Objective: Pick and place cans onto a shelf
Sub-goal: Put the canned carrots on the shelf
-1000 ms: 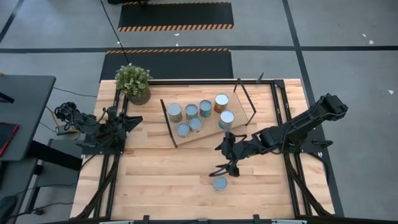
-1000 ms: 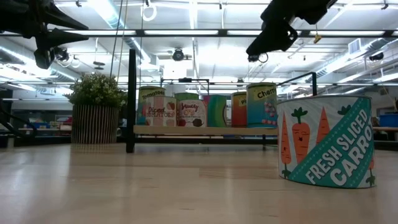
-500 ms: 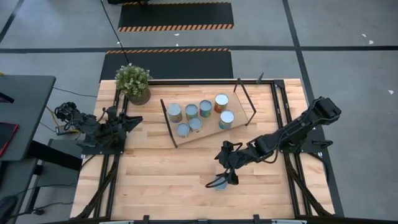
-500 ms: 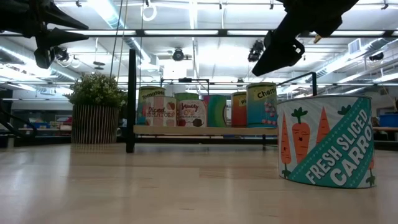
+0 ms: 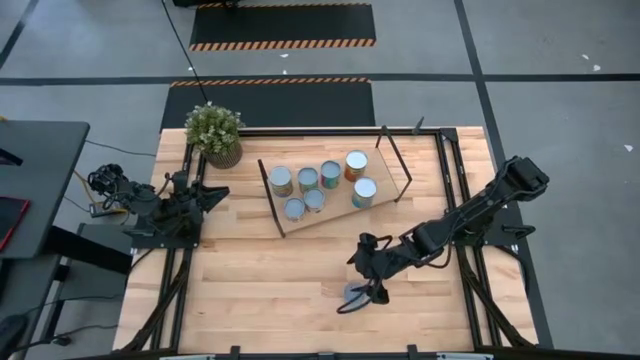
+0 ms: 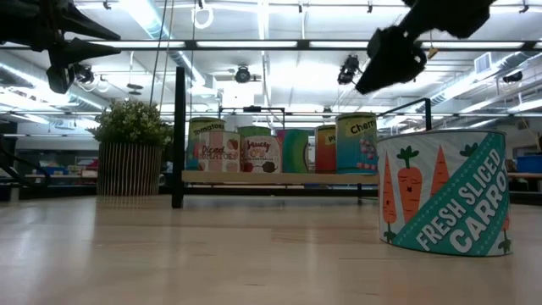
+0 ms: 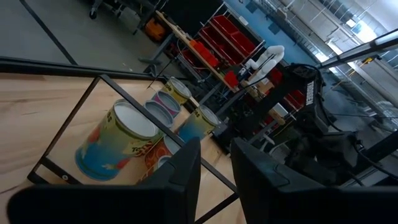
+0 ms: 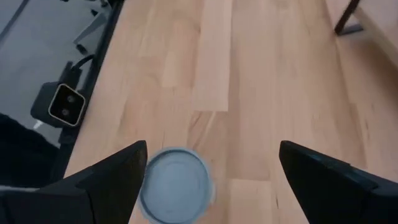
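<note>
With the right pincer [image 8: 208, 171] spread wide above the lone can [image 8: 176, 191] on the worktop [image 5: 260, 290] near its front edge, centre both fingers around the can, descend straight, then clamp before carrying it to the shelf [image 5: 385, 165]; the left pincer [image 5: 215, 190] waits, nearly closed.

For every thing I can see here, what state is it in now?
Carrot can: upright on the table, not gripped.
Seven cans: upright on the shelf.
Right gripper: open, above the carrot can.
Left gripper: nearly closed, empty, at the table's left edge.
Potted plant: upright.
</note>
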Robot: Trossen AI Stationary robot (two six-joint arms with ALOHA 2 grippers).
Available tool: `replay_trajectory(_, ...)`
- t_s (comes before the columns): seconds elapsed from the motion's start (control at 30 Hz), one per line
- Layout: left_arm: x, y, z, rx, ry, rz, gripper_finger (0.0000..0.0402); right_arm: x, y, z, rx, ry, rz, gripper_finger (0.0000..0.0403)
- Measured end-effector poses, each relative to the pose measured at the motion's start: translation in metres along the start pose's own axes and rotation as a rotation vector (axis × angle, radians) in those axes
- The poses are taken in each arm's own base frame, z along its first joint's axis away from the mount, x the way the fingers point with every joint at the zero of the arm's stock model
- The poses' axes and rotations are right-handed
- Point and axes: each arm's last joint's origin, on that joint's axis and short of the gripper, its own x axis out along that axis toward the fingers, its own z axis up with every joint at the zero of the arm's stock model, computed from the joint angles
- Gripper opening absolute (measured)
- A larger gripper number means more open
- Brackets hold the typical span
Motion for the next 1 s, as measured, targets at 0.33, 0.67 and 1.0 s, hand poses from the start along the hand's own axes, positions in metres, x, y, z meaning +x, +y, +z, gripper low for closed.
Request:
replay_trajectory(0.33,0.000,0.000,0.000,0.000,0.000,0.000,0.0096,-0.009,0.013,0.014,-0.087,-0.043,-0.021,0.0372)
replay_trajectory(0.67,0.000,0.000,0.000,0.000,0.000,0.000,0.0096,-0.012,0.017,0.023,-0.136,0.064,-0.030,0.0372)
replay_trajectory(1.0,0.000,0.000,0.000,0.000,0.000,0.000,0.0096,0.037,0.034,0.028,-0.164,0.299,0.018,0.0372)
